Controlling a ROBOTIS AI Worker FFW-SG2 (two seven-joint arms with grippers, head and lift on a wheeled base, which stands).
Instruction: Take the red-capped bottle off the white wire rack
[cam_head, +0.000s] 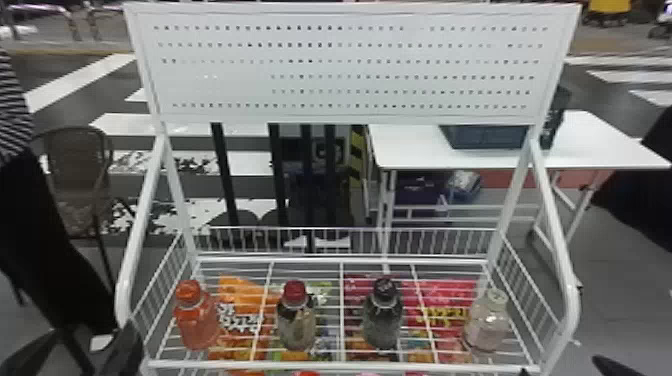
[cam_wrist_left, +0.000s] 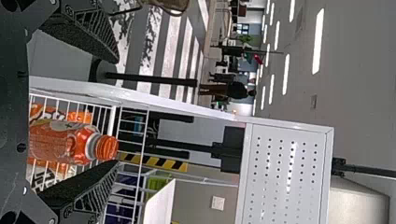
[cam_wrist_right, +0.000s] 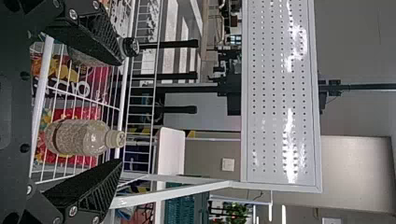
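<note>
Red-capped bottle (cam_head: 296, 322) is standing on the white wire rack (cam_head: 340, 366), with a black-capped bottle (cam_head: 382, 320) at its 3 o'clock in the head view. Left gripper (cam_head: 93, 330), towards 9 o'clock, and right gripper (cam_head: 559, 366), towards 4, are gaping wide, holding nothing.

The head view's near edge is cropping the left gripper (cam_head: 92, 334) and right gripper (cam_head: 561, 366); in the right wrist view, one right finger (cam_wrist_right: 95, 37) is partly hiding the black-capped bottle (cam_wrist_right: 131, 46).

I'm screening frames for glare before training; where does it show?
Right wrist view: bright patches on the perforated panel; left wrist view: a thinner streak on that panel, plus bright ceiling lights; head view: some holes fade into white.
</note>
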